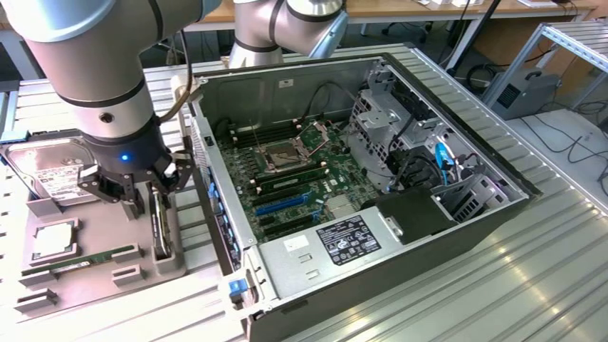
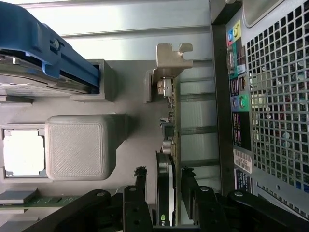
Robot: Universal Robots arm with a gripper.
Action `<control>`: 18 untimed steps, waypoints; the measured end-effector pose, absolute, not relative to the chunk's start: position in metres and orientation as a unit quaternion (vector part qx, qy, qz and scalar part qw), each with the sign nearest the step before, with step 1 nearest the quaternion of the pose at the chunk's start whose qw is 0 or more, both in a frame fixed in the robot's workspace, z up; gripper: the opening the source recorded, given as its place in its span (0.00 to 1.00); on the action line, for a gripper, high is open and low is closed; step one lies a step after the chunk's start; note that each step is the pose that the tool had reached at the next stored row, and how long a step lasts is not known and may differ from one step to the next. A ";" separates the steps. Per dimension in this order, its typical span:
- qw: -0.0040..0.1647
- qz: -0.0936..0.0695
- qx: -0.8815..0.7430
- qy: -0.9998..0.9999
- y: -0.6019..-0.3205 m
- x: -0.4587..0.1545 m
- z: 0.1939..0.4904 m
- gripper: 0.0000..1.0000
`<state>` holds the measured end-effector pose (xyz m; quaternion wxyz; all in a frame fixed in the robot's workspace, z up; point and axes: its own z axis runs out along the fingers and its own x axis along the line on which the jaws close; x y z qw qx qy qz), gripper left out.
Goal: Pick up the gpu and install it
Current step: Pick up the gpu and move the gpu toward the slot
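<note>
One gpu (image 1: 162, 229), one gripper (image 1: 142, 201): fingers (image 2: 141, 182) part open straddling the card, nothing gripped. Wrist view catches its silver bracket (image 2: 173, 54), exterior view the one open case (image 1: 380, 286).

**Tight lane at the card, open bay inside**

The gpu (image 2: 170, 140) stands on edge in a tight lane; the case wall (image 2: 227, 121) is just beside it on one side, a grey holder block (image 2: 79, 145) near on the other; the gripper (image 2: 164, 186) straddles it, fingers (image 2: 140, 181) spread, slim gaps each side; inside the case (image 1: 465, 121) the motherboard (image 1: 285, 192) lies uncovered; the drive cage (image 1: 380, 121) and cables (image 1: 399, 171) crowd one edge.
</note>
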<state>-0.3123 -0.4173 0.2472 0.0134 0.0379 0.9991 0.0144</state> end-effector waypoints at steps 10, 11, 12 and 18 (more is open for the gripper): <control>0.013 0.015 0.038 0.999 -0.417 -0.312 0.244 0.28; 0.013 0.015 0.038 0.999 -0.417 -0.312 0.244 0.28; 0.013 0.015 0.038 0.999 -0.418 -0.312 0.243 0.27; 0.013 0.015 0.038 0.999 -0.420 -0.312 0.242 0.27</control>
